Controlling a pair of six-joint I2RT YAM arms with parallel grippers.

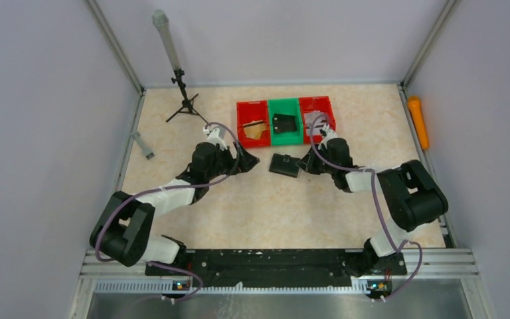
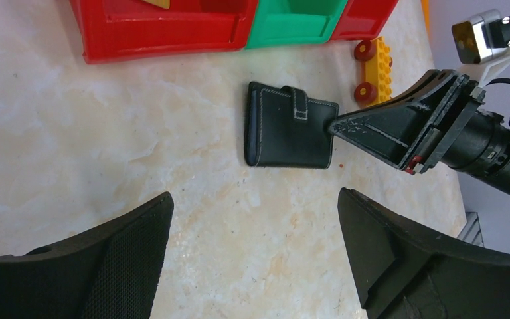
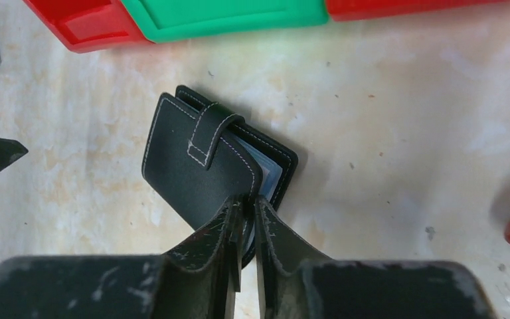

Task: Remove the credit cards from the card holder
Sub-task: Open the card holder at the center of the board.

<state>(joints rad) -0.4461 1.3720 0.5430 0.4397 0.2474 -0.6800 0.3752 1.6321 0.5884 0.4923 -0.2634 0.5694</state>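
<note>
Right hand (image 3: 244, 211): fingers almost together, pinched on the near edge of the card holder (image 3: 192, 156) cover, beside the tab (image 3: 207, 133), which looks not yet undone. Left hand (image 2: 254, 199) is spread wide, just short of it and touching nothing. Card holder lies flat on the table (image 1: 272, 212) between the hands, in front of the green bin (image 3: 226, 16). Risk: a thin edge bite with nothing bracing, so a pull may drag the whole card holder or slip off.
</note>
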